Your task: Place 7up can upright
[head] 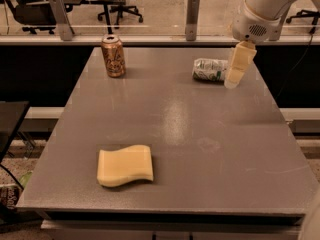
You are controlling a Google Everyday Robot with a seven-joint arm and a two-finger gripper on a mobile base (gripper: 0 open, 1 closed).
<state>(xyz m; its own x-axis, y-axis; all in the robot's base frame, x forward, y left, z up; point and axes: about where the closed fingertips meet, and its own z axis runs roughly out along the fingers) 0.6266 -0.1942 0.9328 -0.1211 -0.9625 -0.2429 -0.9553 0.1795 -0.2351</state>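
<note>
The 7up can [209, 69], silvery-white with green print and dented, lies on its side on the grey table [180, 129] at the back right. My gripper [233, 79] hangs from the white arm at the upper right, its pale fingers pointing down right beside the can's right end, well above the table. It holds nothing that I can see.
A brown-orange can [113, 56] stands upright at the back left of the table. A yellow sponge [125, 165] lies near the front left. A rail with grey posts [192, 10] runs behind the table's back edge, with office chairs beyond.
</note>
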